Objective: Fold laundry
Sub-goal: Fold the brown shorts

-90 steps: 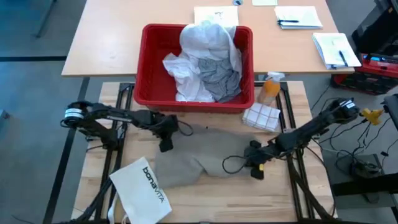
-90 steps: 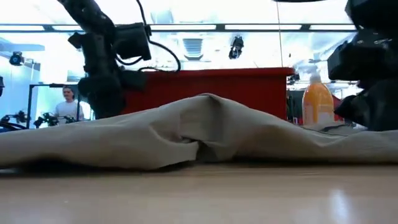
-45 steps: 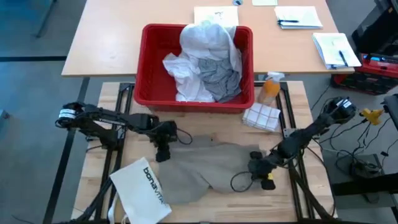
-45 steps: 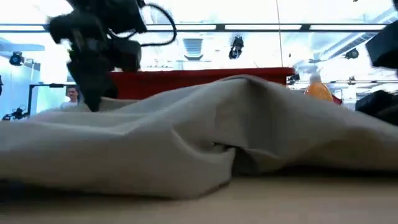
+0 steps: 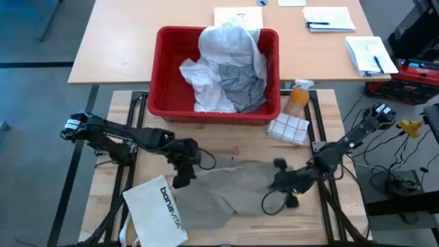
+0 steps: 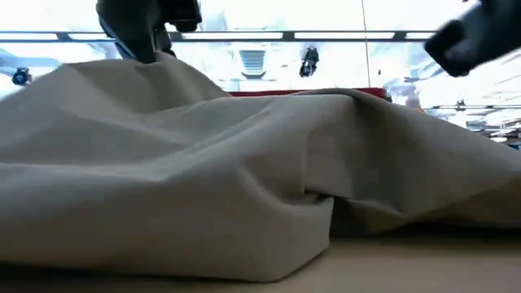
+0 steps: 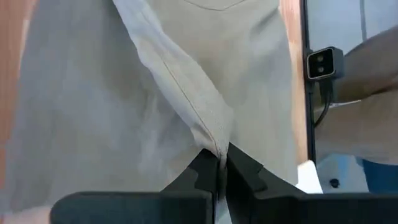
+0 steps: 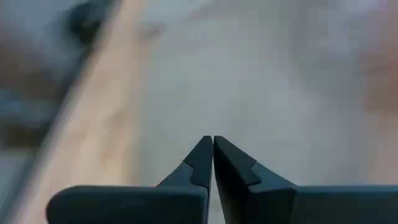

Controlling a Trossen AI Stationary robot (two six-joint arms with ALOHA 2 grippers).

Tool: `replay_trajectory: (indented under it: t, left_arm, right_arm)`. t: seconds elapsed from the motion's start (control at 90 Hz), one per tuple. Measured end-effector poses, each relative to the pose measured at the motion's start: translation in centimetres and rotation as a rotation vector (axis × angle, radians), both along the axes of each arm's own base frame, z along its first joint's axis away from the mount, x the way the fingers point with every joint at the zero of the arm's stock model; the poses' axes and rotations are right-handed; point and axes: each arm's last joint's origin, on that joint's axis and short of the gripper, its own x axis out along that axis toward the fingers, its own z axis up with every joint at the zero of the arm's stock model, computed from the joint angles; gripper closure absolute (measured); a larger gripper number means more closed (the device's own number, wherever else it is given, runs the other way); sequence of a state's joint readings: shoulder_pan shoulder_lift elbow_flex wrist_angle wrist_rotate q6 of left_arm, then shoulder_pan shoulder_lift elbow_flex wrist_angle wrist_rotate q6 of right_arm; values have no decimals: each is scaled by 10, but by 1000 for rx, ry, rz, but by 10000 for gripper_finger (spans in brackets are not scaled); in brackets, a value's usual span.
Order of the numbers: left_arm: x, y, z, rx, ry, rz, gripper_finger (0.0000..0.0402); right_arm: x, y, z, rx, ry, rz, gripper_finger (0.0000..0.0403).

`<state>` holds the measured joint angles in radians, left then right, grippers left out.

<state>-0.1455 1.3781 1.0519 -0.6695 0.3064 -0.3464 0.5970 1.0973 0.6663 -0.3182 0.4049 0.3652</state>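
High view: the khaki-tan piece (image 5: 230,192) lies rumpled across the front half of the wooden table (image 5: 329,113), its near end lapping the white bag (image 5: 156,213) at the front-left corner. The left gripper (image 5: 181,177) is pinched shut on a seam of its left edge; the right gripper (image 5: 282,182) sits at its right edge, fingers together, but whether cloth is caught between them I cannot tell.

To do this well, I judge both ends should travel level and together, keeping the cloth taut so it settles flat and clear of the bag.

Counted: one red basket (image 5: 164,75) at the back edge holding the white shirt (image 5: 230,48) and grey T-shirt (image 5: 240,86); one checked cloth (image 5: 288,128); one orange bottle (image 5: 297,97).
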Motion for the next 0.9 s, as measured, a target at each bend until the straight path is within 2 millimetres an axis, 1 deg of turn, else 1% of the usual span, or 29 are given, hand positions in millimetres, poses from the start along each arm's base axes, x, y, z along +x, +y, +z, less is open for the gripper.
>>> replay_trajectory:
  t: [0.044,0.122,0.178,0.233,0.344,0.444,0.511,0.589,0.733,0.811,0.9]
  left_arm:
    - [-1,0,0,0,7,2,401]
    - [-2,0,-1,1,22,2,402]
    - [-2,0,-2,4,32,0,402]
    - [-3,0,-2,8,33,-6,402]
    - [-3,0,-2,9,39,-7,402]
    - [-3,0,-2,10,40,-8,402]
    - [-4,0,-2,11,41,-9,402]
    - [-4,0,-2,13,41,-10,402]
    - [-5,0,-2,18,45,-6,402]
    - [-5,1,-2,18,45,-4,402]
    - [-5,1,-2,18,45,-2,402]
  right_arm:
    - [6,-11,2,-7,0,-6,392]
    - [21,-28,-1,61,29,43,368]
    - [33,-38,-4,104,26,91,342]
    - [45,-48,-6,104,-7,128,311]
    - [64,-61,-16,52,8,195,256]
    - [81,-65,-24,-27,35,241,233]
    - [94,-67,-30,-51,60,232,231]
    - [107,-70,-36,-71,86,227,241]
    - [127,-71,-50,-91,132,239,278]
    - [135,-71,-59,-89,171,241,299]
    - [142,-71,-63,-91,186,243,321]
